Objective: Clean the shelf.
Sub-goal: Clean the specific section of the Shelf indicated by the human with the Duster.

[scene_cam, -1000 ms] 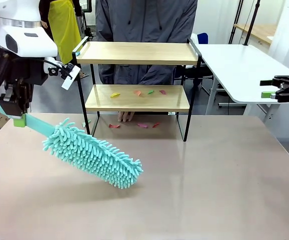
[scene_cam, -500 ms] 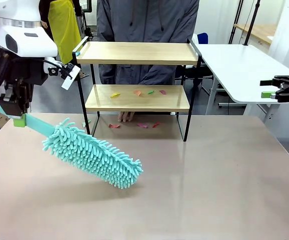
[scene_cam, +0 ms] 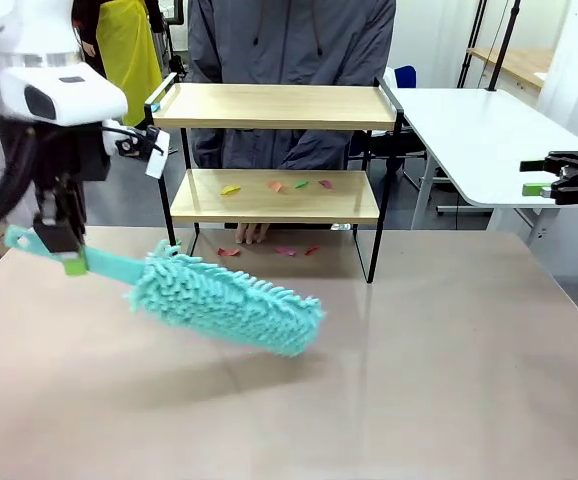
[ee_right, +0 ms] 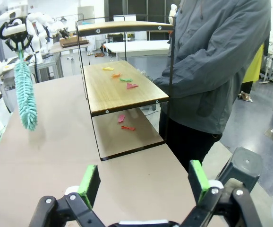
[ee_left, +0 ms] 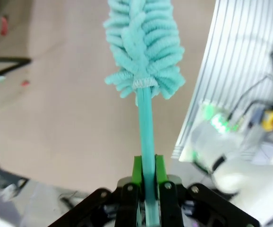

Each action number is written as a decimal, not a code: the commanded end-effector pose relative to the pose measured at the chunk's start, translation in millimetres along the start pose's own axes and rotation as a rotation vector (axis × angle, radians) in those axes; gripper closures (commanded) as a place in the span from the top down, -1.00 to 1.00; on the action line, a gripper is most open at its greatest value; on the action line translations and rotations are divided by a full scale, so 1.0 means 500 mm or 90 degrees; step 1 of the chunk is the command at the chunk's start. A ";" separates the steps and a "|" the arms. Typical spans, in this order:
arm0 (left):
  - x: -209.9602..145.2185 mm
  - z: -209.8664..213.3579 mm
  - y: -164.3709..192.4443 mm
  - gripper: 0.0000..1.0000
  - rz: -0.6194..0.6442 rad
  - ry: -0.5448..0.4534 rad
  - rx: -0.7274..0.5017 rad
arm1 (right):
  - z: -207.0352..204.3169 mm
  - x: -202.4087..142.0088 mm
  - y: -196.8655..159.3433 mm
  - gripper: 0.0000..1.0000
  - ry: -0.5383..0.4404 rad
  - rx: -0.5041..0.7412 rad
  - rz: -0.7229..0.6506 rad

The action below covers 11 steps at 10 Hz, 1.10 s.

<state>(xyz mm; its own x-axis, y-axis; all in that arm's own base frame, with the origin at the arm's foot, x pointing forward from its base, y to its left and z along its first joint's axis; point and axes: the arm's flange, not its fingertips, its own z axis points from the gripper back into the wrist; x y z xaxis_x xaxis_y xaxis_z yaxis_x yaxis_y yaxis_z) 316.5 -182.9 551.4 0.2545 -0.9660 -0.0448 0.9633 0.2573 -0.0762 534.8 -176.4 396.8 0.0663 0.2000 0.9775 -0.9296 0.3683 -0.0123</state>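
Note:
The shelf [scene_cam: 274,107] stands at the far middle of the table, with several small coloured scraps [scene_cam: 275,185] on its lower board and more scraps [scene_cam: 285,250] on the tabletop beneath it. My left gripper [scene_cam: 66,255] is shut on the handle of a teal fluffy duster [scene_cam: 224,300], whose head hangs low over the table, left of and in front of the shelf. The left wrist view shows the green pads [ee_left: 137,166] clamped on the handle [ee_left: 147,123]. My right gripper [scene_cam: 541,174] hovers open at the far right; its pads [ee_right: 90,182] stand wide apart, facing the shelf [ee_right: 127,87].
A person [scene_cam: 294,40] in a grey jacket stands behind the shelf, one hand [scene_cam: 252,232] resting on the table under the lower board. A white table [scene_cam: 469,130] adjoins at the right. Open beige tabletop [scene_cam: 419,350] lies in front.
My left arm has swung the duster to the right and closer to the shelf, its head now lying flatter. The right gripper has stayed put.

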 end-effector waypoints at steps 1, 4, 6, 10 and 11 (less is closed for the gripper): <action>0.006 -0.066 -0.062 -0.74 0.083 -0.106 -0.001 | -0.002 0.005 0.001 1.00 0.001 -0.001 0.003; 0.071 -0.140 -0.130 -0.74 0.294 -0.147 -0.009 | -0.002 0.005 0.001 1.00 0.001 -0.001 0.003; 0.137 -0.185 -0.144 -0.74 0.374 -0.169 -0.031 | -0.002 0.005 0.001 1.00 0.001 -0.001 0.003; 0.166 -0.216 -0.149 -0.74 0.400 -0.179 -0.039 | -0.002 0.005 0.001 1.00 0.001 -0.001 0.003; 0.166 -0.216 -0.149 -0.74 0.400 -0.179 -0.039 | -0.002 0.005 0.001 1.00 0.001 -0.001 0.003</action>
<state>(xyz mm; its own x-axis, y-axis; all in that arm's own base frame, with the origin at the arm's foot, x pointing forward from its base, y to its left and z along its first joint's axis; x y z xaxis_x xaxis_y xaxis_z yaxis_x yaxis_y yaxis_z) 263.8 -287.2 438.6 0.7835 -0.6004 0.1601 0.6214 0.7571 -0.2015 534.8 -176.5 396.9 0.0662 0.2000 0.9776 -0.9296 0.3685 -0.0125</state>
